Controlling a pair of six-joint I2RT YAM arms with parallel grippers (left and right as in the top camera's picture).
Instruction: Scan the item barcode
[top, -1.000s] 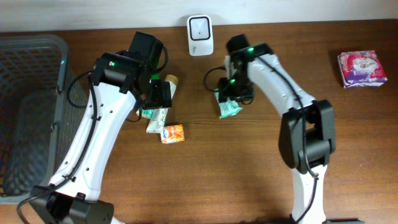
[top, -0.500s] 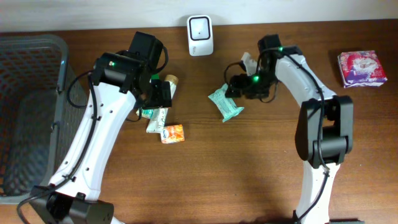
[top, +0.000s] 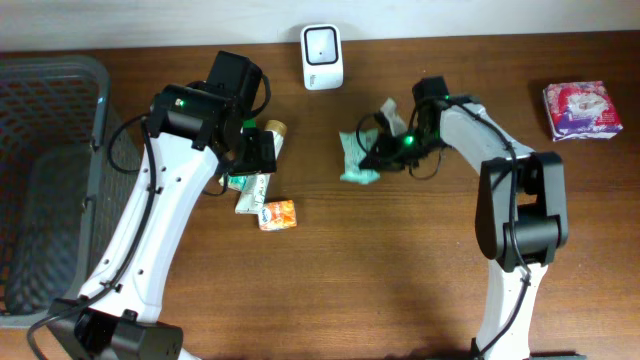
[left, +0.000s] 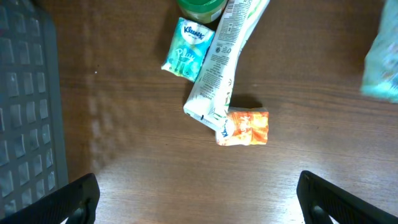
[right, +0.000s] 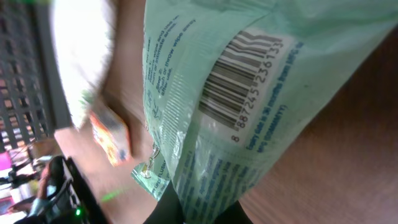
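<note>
The big brown tabletop carried everything. A grey basket sat at its left edge.

The left gripper hung above a small pile of things near the middle of the tabletop. Its two fingers were spread wide apart and it held nothing.

The right gripper was out over the middle of the tabletop, a bit toward the far edge. Its fingers were pressed together and they pinched the green pouch by one end. The pouch was near the white scanner, which stood at the middle of the far edge, but the two were apart. I could not tell if the pouch was off the wood or resting on it.

In the right wrist view the barcode showed up big and clear on the pouch. I could not tell if it faced the scanner.

So the job looked partly done. The pouch had been picked, and that was good. What was left, I think, was to bring it up to the scanner and turn the stripes toward its window.

A pink packet lay near the far right corner. Under the left gripper lay a white tube, an orange packet touching its end, and a little blue-green tissue pack just beside it.
</note>
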